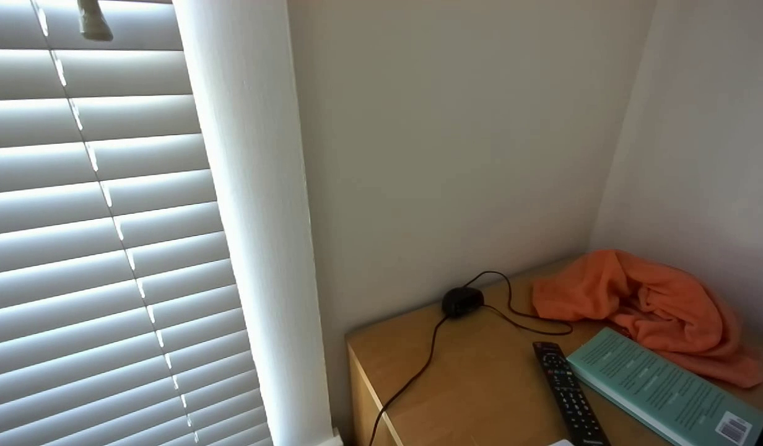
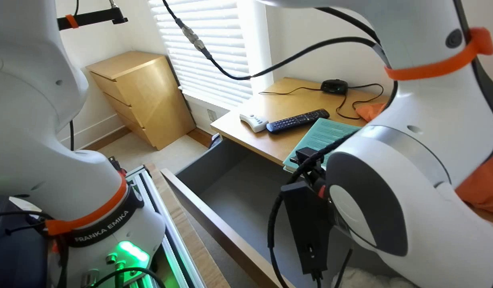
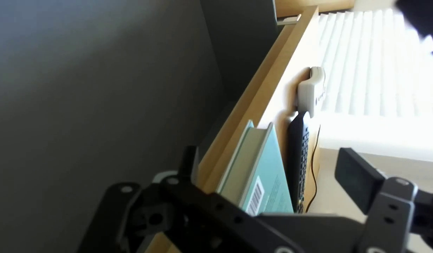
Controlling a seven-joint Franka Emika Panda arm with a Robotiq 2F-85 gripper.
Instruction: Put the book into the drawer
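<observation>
One wooden top: pale brown; set against a grey-white wall, with a second wall meeting it at the corner;
Book: green-blue; flat on the wooden top, barcode face up; outside the drawer;
Remote control: black; just beside the book, with a white controller near its end;
Orange cloth: crumpled; next to the book, toward the corner;
Black device: near the wall; a dark cable runs from it across the wooden top and over the edge;
Drawer: pulled out beneath the wooden top; grey interior, pale front rim;
Gripper: jaws spread wide; the book's end appears between the fingers in the wrist view, though contact cannot be told from this angle;
Arm: white; reaches over the drawer and covers part of the book in an exterior view;
Robot base: white; lit green low down;
Blinds: lowered; bright light between the slats; white frame at the side;
Far chest of drawers: wooden; stands beside the blinds, well apart from the wooden top, on a pale floor.
</observation>
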